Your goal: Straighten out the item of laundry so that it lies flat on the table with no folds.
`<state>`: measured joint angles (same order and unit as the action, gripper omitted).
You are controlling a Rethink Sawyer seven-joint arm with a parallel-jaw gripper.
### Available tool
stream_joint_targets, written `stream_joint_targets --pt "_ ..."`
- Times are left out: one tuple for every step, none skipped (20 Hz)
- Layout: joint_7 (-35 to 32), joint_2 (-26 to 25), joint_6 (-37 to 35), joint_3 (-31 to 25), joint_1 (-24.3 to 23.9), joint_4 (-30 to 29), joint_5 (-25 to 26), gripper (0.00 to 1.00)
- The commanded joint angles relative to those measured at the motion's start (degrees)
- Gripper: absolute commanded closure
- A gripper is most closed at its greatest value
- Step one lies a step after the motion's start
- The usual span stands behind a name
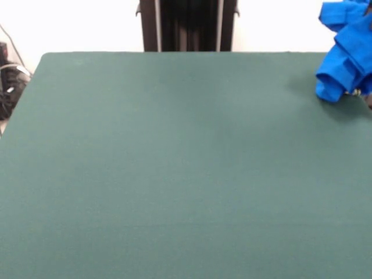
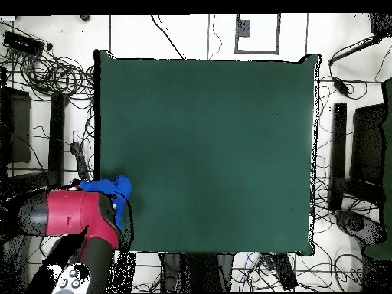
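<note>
So the blue T-shirt (image 1: 344, 52) is hanging bunched up in a wad over the far right corner of the green table (image 1: 174, 174) in the front view. From overhead, the red arm (image 2: 76, 214) is sitting right over it, hiding the gripper, so can't tell how it's gripping or whether it's open.

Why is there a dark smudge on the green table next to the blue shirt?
In the front view, the smudge is a soft shadow on the table left of and under the bunched T-shirt, which hangs at the right edge. In the overhead view, the red arm covers most of the shirt and a faint soft shadow lies on the table just right of the shirt.
</note>
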<state>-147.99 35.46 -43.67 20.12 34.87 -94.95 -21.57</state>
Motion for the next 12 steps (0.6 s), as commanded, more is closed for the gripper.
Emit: stream_joint_targets --pt "-5.6 3.6 -0.3 -4.0 -1.2 -3.4 0.4 1.0" --pt "1.1 4.4 5.4 -5.9 -5.3 -8.7 1.3 1.0" --pt "4.3 4.4 8.0 -6.4 -7.5 -10.6 2.8 1.0" --pt "8.9 4.2 12.3 -6.7 -10.7 -12.7 6.4 1.0" --pt "10.8 4.2 14.1 -7.8 -12.7 -13.9 7.7 1.0" --pt "13.4 4.2 16.8 -9.2 -15.6 -15.2 10.1 1.0" --pt "16.0 4.1 19.6 -10.7 -18.6 -16.5 12.5 1.0" --pt "19.2 4.0 23.8 -13.2 -22.9 -17.9 16.1 1.0" --pt "20.5 3.9 24.9 -15.1 -25.6 -18.4 18.1 1.0" --pt "22.0 3.6 26.3 -17.0 -28.8 -18.7 21.0 1.0" --pt "23.5 3.3 27.7 -18.9 -32.0 -19.0 23.9 1.0" --pt "25.3 2.4 28.8 -21.1 -35.5 -18.5 27.4 1.0"
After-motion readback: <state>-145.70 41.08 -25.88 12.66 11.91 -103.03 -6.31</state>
